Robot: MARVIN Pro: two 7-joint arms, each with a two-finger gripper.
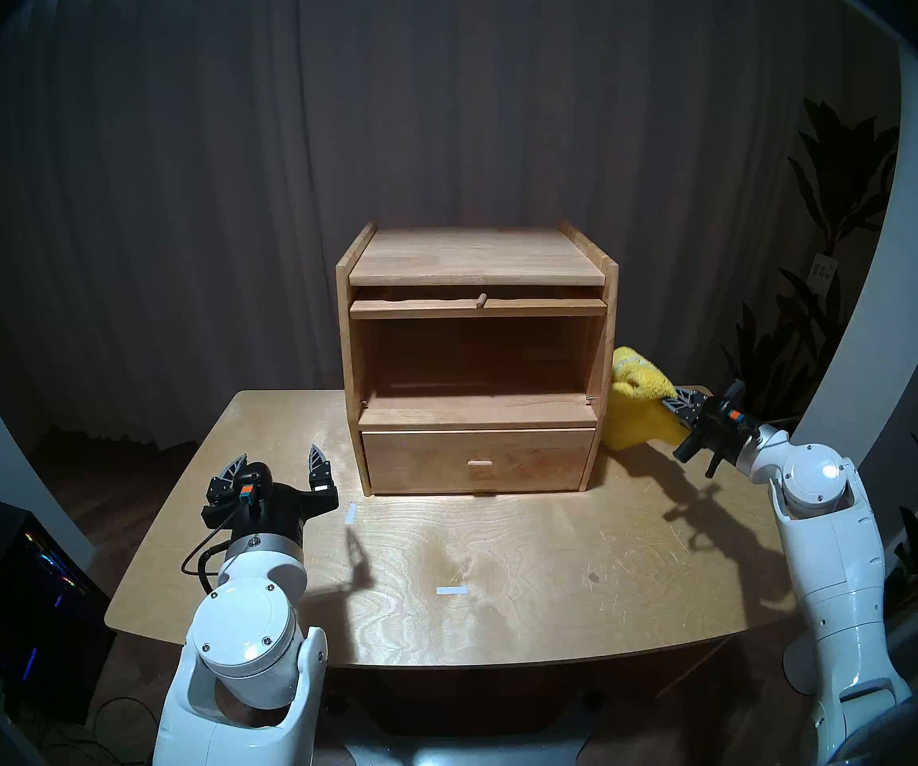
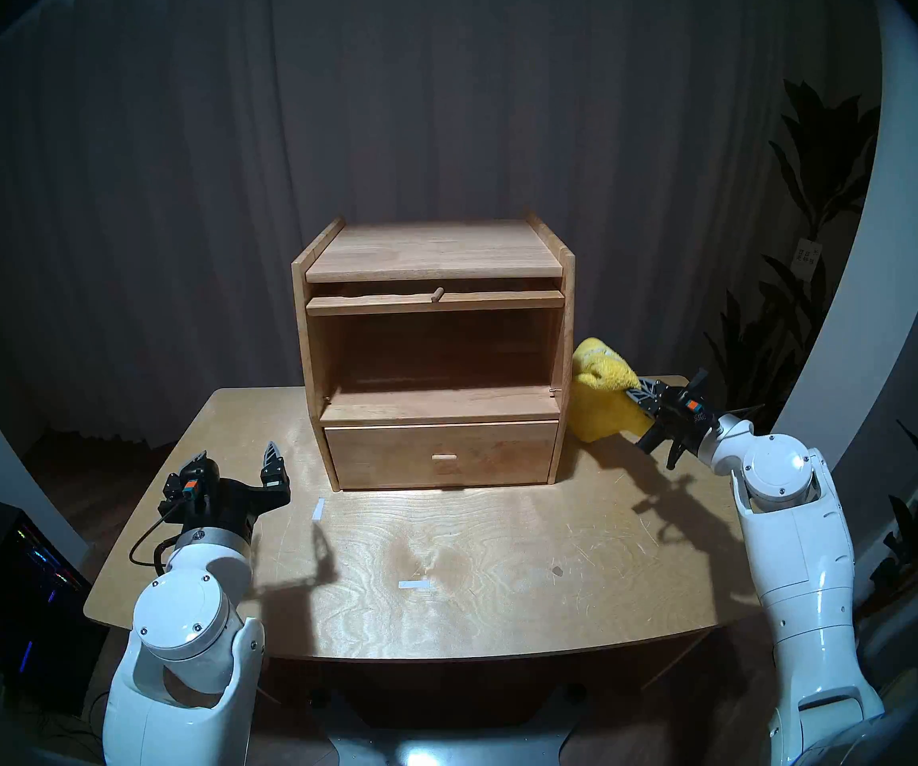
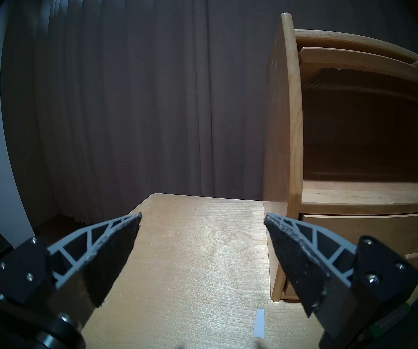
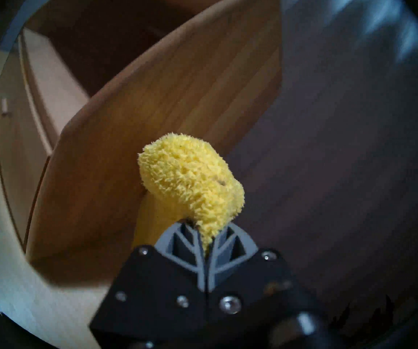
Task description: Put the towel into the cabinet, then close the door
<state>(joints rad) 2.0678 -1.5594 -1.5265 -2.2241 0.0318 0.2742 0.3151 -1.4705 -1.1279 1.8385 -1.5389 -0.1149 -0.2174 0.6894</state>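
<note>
The cabinet (image 1: 473,256) stands at the back middle of the table with its upper compartment open and empty. The door (image 1: 545,308) lies flat, slid in under the top board, and its peg knob (image 1: 481,299) points up. My right gripper (image 1: 666,400) is shut on the yellow towel (image 1: 636,411), holding it bunched just outside the cabinet's right side wall (image 4: 177,89). The towel (image 4: 190,177) bulges out past the fingertips. My left gripper (image 1: 279,456) is open and empty, above the table, left of the drawer.
The plain drawer (image 1: 528,455) below the compartment is shut. Two white tape strips (image 1: 350,513) (image 1: 452,590) lie on the wooden table (image 1: 556,610). Dark curtains hang behind. A plant (image 1: 832,195) stands at the far right, and a computer case (image 1: 31,582) sits on the floor at the left.
</note>
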